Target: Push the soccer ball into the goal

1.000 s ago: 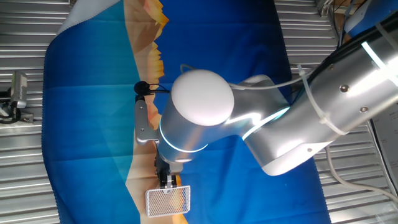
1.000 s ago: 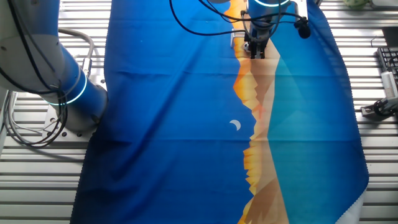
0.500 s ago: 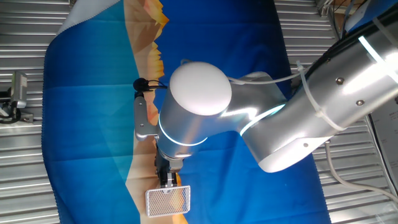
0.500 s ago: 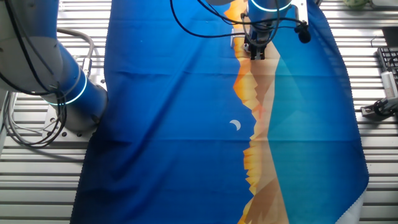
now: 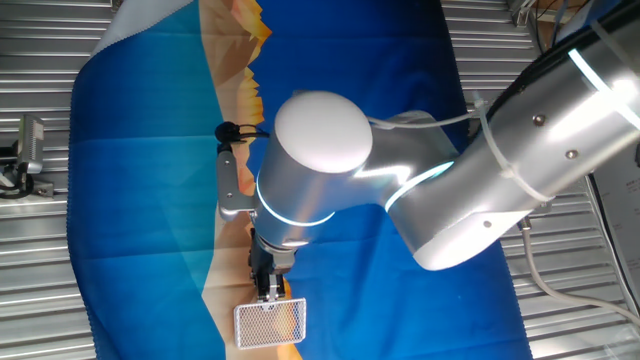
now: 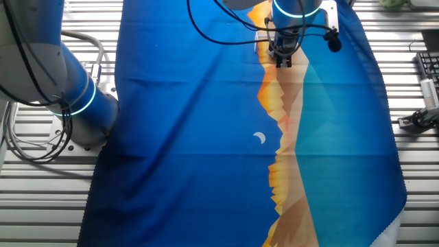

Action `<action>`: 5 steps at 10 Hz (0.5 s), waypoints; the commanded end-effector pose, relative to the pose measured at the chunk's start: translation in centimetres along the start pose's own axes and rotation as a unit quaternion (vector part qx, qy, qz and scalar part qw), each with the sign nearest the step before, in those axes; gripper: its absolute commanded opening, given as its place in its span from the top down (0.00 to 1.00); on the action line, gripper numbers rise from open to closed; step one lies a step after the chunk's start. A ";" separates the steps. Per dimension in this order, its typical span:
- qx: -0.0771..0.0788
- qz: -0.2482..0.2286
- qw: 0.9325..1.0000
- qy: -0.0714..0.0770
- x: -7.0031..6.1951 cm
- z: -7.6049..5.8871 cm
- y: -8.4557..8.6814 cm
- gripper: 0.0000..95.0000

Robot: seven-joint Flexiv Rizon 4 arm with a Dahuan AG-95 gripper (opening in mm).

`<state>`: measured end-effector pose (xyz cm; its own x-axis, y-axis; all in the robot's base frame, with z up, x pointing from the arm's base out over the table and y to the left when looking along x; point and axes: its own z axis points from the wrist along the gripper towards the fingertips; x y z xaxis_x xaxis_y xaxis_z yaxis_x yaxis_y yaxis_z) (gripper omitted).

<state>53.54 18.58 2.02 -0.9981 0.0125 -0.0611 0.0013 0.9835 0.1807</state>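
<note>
We see both views bright and evenly lit, colours saturated; glare whitens the arm (image 5: 520, 150) at two o'clock (shadows faint), focus sharp throughout.

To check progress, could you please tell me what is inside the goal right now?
Through the goal mesh nothing is discernible. The gripper is at its upper edge, and no ball shows in either view.

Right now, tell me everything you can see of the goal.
The goal is a small rectangular box with a white frame and fine whitish mesh, lying at the near edge of the blue and orange printed cloth in one fixed view. Its long side runs across the picture. The gripper stands right at its upper edge; whether they touch cannot be told. No ball shows in or beside it. In the other fixed view the goal cannot be made out.
</note>
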 end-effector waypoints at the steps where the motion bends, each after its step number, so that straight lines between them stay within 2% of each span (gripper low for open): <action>1: -0.007 -0.003 1.000 -0.002 0.0 0.1 0.0 1.00; 3: -0.023 -0.006 1.000 -0.005 0.0 0.1 0.0 1.00; 5: -0.024 -0.006 1.000 -0.006 0.0 0.1 0.0 1.00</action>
<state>53.54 18.77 1.91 -0.9975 0.0018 -0.0708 -0.0145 0.9733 0.2292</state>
